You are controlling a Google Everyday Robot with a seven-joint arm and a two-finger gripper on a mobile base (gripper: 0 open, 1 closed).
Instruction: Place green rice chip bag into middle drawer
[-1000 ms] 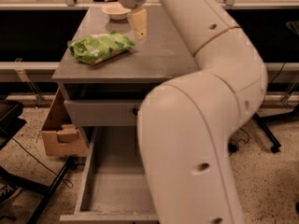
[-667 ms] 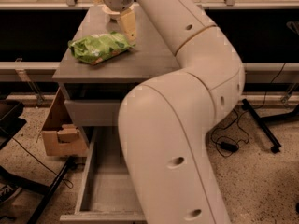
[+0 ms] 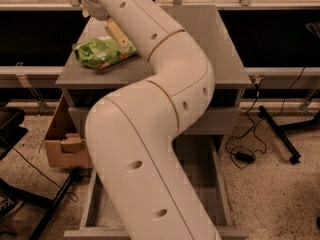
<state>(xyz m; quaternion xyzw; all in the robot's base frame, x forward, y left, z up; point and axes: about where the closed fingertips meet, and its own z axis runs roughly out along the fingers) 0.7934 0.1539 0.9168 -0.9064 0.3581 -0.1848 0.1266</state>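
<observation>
While the bright-green crinkly foil rice chip bag (image 3: 102, 53) lies where it did a second ago, on the left part of the flat grey counter (image 3: 220, 44), the robot's gripper (image 3: 120, 36) has come across to it. One second back the gripper hung over the far end of the counter beside a small pale bowl. Now it stands at the far right edge of the bag, and its tan tip meets that edge in our view. We cannot tell whether it touches the foil. The jaws stand spread, though the cream arm (image 3: 165, 134) covers most of them. We no longer see the bowl.

Seen from the jaws, the bag sits just below and to the left, pillow-shaped, with white and orange-red marks on top. Well below the jaws and nearer to us, the large grey wooden middle drawer (image 3: 100, 209) stands pulled out and holds no bag. The arm's thick link has swung and now hides most of the drawer's floor. Down and left of the jaws, a brown cardboard box (image 3: 65, 139) rests on the floor beside the cabinet. Far to their right and lower, a black cable with an adapter (image 3: 245, 156) trails over the speckled floor.
</observation>
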